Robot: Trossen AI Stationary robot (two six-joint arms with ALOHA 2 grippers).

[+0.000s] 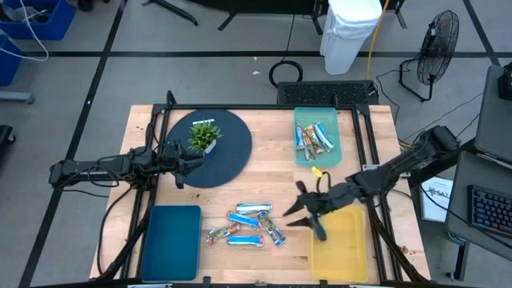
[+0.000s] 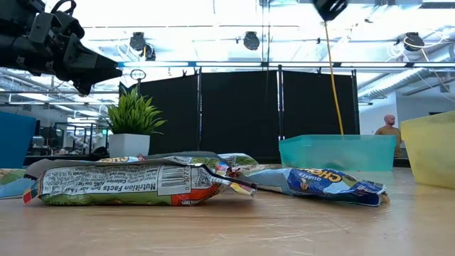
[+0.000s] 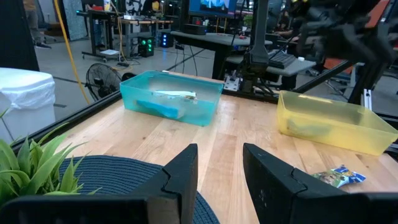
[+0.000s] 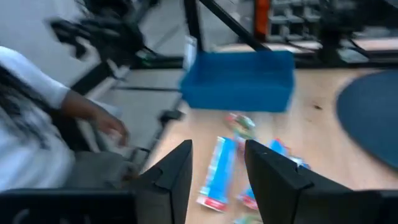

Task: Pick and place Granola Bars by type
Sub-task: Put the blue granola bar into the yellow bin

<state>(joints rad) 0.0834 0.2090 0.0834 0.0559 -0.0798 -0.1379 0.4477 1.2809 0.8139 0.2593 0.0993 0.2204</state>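
Several Granola Bars (image 1: 248, 226) lie in a loose pile on the wood table near its front middle, most in blue and white wrappers (image 4: 217, 171), two with greenish wrappers (image 2: 128, 183). More bars (image 1: 314, 138) lie in the teal tray (image 1: 298, 152) at the far right. My right gripper (image 1: 292, 206) hovers open just right of the pile, above the table, with nothing between its fingers (image 4: 217, 180). My left gripper (image 1: 182, 166) waits open at the table's left, over the edge of the dark round mat (image 1: 232, 160), also empty (image 3: 221, 180).
A yellow tray (image 1: 340, 244) sits at the near right and a blue tray (image 1: 170, 240) at the near left. A small potted plant (image 1: 204, 136) stands on the mat. A person's hand and white sleeve (image 4: 93, 121) show beyond the table's edge.
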